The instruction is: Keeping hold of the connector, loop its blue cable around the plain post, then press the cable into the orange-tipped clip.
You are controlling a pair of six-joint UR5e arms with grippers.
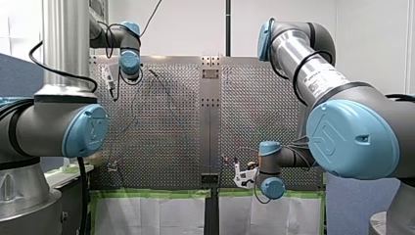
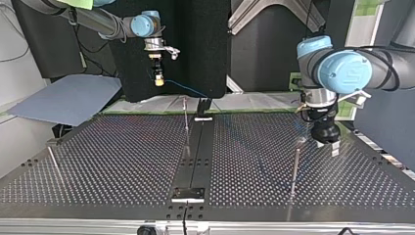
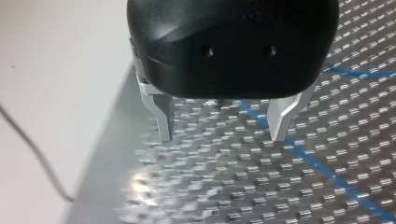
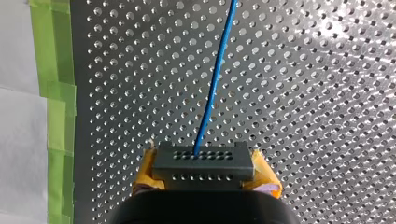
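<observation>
Perforated table point(image 2: 122, 161) bears a dark centre strip point(image 2: 198, 152) and thin upright posts point(image 2: 295, 169); blue cable point(image 3: 327, 171) crosses it.

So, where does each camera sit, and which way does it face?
Front view: behind and above the shoulders, facing over the table; left arm at left, right arm at right.
Top view: across the table, facing the arms; right hand at left, left hand at right.
Left wrist view: on that wrist, looking past the open left hand at the table.
Right wrist view: on that wrist, past the right hand, shut on the connector.
Both wrist views show the blue cable.
</observation>
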